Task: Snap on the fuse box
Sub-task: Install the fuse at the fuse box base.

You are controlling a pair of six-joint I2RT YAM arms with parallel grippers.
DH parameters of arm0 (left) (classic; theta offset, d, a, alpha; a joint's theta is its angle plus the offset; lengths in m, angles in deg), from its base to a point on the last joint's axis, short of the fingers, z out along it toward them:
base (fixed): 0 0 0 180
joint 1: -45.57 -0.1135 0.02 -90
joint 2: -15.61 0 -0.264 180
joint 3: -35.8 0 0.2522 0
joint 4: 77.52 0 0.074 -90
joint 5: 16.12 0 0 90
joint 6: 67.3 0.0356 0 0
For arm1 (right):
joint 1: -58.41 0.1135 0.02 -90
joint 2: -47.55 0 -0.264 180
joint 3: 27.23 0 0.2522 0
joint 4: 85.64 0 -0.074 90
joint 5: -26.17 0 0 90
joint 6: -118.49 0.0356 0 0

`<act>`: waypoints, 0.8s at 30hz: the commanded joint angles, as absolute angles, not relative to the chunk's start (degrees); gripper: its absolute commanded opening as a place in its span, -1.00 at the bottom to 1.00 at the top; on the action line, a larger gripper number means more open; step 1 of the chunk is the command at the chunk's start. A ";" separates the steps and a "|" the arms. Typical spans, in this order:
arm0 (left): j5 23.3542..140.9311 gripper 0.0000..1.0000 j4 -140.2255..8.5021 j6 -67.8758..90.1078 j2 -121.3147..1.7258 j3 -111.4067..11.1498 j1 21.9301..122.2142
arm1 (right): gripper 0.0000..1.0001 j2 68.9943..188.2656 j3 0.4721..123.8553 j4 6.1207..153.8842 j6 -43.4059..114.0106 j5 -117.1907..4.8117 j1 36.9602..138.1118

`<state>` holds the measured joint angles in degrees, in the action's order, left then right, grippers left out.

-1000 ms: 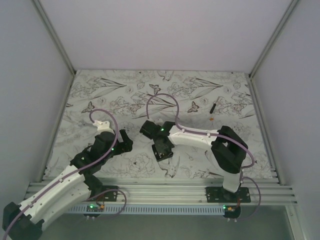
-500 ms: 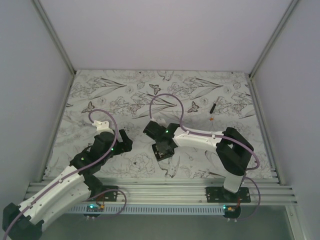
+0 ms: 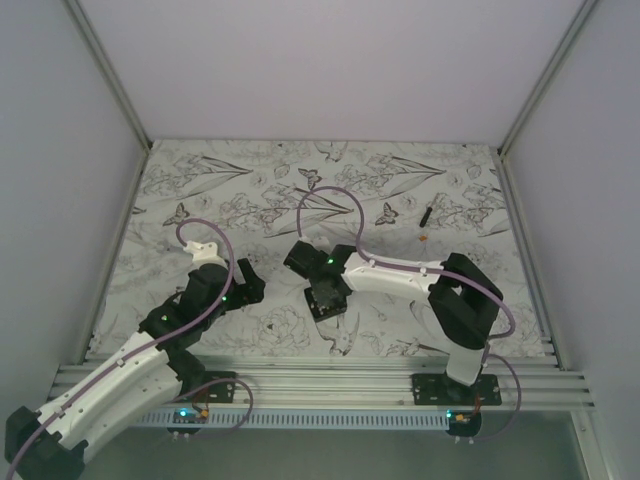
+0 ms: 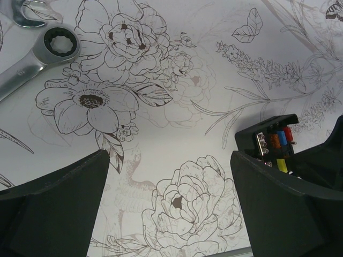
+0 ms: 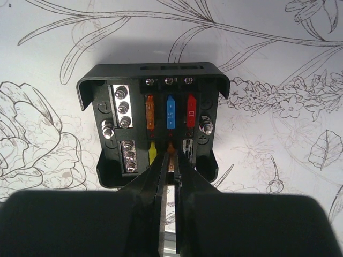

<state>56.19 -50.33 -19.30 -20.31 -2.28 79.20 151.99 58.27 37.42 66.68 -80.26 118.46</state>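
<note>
Right pincer (image 5: 170,160): clenched, tips almost together. They point down at the near row of slots and straddle a small orange fuse (image 5: 170,149). Whether they grip it or only press beside it I cannot tell.
Fuse box (image 5: 138,115): directly under and just beyond the right pincer's tips, flat on the tabletop (image 3: 250,180) with its face up. It probably lies this way so the pincer can work straight down into the slots.
Far row of fuses (image 5: 170,112): orange, blue and red, seated upright just past the tips.
Task state: the box's face is uncovered and no lid is in view, so the snapping-on looks not yet done.
Left pincer (image 4: 169,155): released, jaws wide and holding nothing. It hangs low over the bare print, with the fuse box off to its right, apart from it. It seems parked there to brace the box if needed.
Wrench (image 4: 37,56): ahead of the left pincer and to its left, lying flat, well apart from the box.
Black stick (image 3: 428,213): far beyond the right pincer and to its right, with a tiny orange bit (image 3: 425,238) near it.
</note>
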 commanded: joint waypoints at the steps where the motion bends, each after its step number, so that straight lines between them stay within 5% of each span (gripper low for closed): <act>1: 55.42 0.99 -48.95 -19.67 -19.61 -2.47 78.80 | -0.74 156.64 57.51 30.03 66.39 -84.98 118.55; 8: 55.42 0.99 -48.91 -19.81 -19.63 -2.40 78.77 | -0.51 153.62 62.35 29.45 65.28 -85.56 119.49; 24: 55.42 0.99 -48.94 -19.91 -19.61 -2.44 78.80 | -0.34 146.29 61.01 31.33 66.09 -85.74 119.48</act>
